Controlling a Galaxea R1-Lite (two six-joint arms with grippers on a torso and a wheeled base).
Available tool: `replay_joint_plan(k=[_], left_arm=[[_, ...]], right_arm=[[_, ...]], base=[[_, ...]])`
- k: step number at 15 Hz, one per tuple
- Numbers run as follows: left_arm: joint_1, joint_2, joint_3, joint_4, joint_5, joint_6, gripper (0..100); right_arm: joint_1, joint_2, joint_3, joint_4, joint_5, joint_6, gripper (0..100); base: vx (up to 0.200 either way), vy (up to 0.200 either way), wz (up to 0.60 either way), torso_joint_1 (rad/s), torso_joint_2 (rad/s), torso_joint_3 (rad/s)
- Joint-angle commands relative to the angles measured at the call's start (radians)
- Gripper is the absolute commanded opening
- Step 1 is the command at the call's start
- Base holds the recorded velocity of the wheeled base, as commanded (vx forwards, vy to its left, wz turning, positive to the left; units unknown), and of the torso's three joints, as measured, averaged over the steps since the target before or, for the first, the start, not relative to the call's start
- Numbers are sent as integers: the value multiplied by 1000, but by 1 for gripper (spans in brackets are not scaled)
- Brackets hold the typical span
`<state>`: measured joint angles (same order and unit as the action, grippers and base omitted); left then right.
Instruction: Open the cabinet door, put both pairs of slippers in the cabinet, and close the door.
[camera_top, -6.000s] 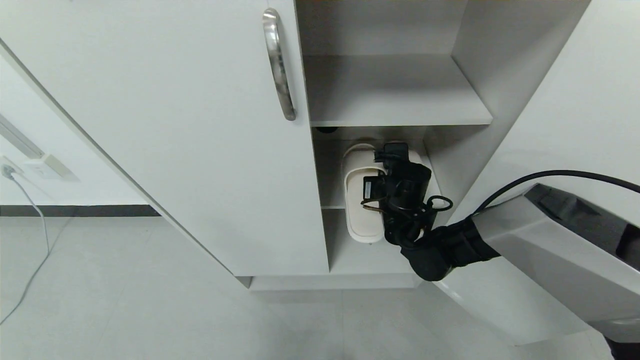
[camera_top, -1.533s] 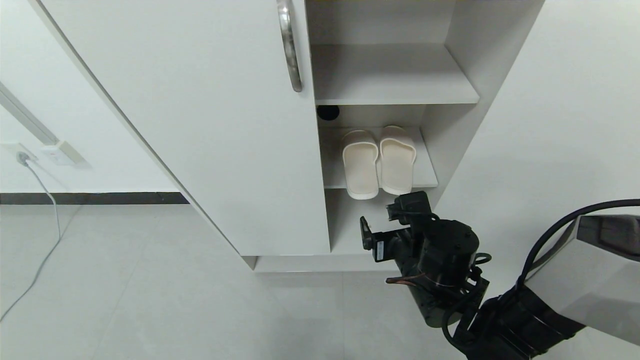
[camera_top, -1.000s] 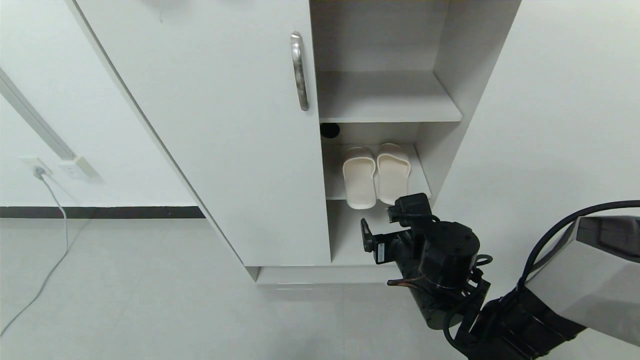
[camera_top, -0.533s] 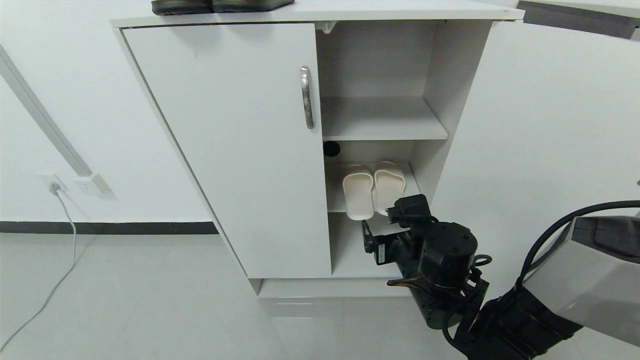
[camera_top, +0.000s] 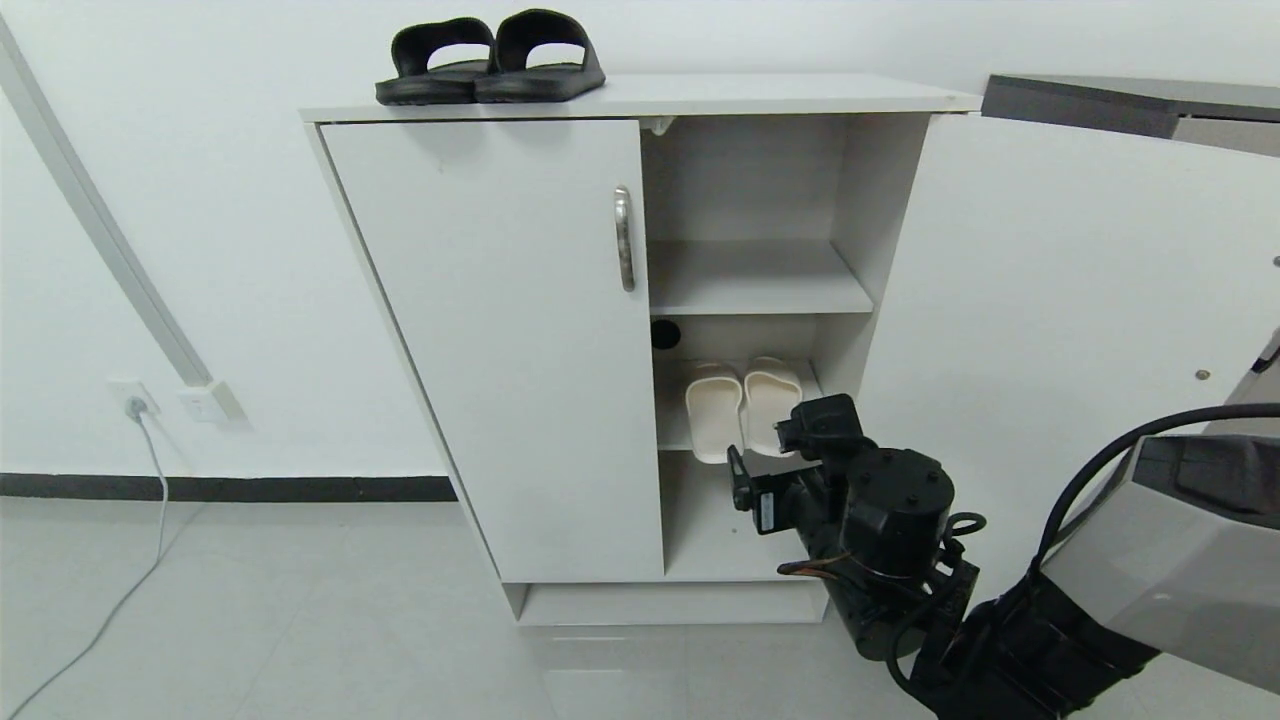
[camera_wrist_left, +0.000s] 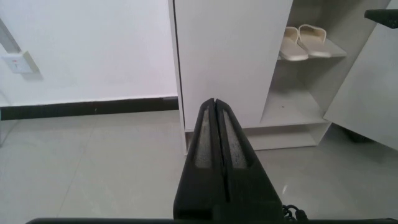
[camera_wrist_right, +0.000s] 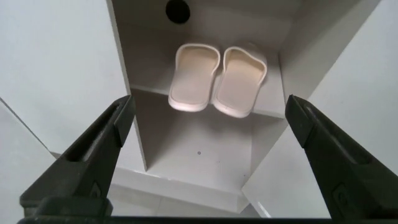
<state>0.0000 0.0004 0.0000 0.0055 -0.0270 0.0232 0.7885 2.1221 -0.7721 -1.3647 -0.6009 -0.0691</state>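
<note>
A white cabinet (camera_top: 500, 330) stands against the wall with its right door (camera_top: 1060, 330) swung wide and its left door shut. A cream pair of slippers (camera_top: 742, 405) (camera_wrist_right: 216, 86) (camera_wrist_left: 306, 40) rests side by side on the middle shelf. A black pair of slippers (camera_top: 492, 58) lies on the cabinet top at the left. My right gripper (camera_top: 765, 460) (camera_wrist_right: 208, 134) hangs open in front of the lower compartment, below the cream pair and holding nothing. My left gripper (camera_wrist_left: 214, 115) is shut and empty, low over the floor in front of the cabinet.
The upper shelf (camera_top: 750, 280) and bottom compartment (camera_wrist_right: 199, 155) hold nothing. A round hole (camera_top: 665, 333) sits in the back panel. A wall socket with a cable (camera_top: 135, 408) is at the left. Grey tiled floor (camera_top: 250, 630) spreads in front.
The head camera has tilted up and pulled back, bringing the cabinet top and black slippers into view. Six seconds ago my right gripper was at the cream slippers on the shelf; it now hangs free below them.
</note>
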Motion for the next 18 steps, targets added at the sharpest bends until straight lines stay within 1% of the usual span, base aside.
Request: replay_joint_plan(k=[1, 5, 15, 18], left_arm=[[0, 0, 0, 1, 1, 0, 0], [0, 0, 0, 1, 1, 0, 0], [0, 0, 0, 1, 1, 0, 0], [0, 0, 0, -1, 1, -2, 0]], right_arm=[[-6, 6, 13, -2, 10, -1, 100], [-18, 10, 25, -2, 15, -15, 100], [-17, 21, 36, -4, 23, -23, 100], [-15, 27, 42, -11, 24, -23, 100]], base=[[0, 200, 0, 2, -2, 41], [0, 200, 0, 5, -4, 21], [0, 200, 0, 3, 1, 4], [0, 0, 0, 0, 0, 0]])
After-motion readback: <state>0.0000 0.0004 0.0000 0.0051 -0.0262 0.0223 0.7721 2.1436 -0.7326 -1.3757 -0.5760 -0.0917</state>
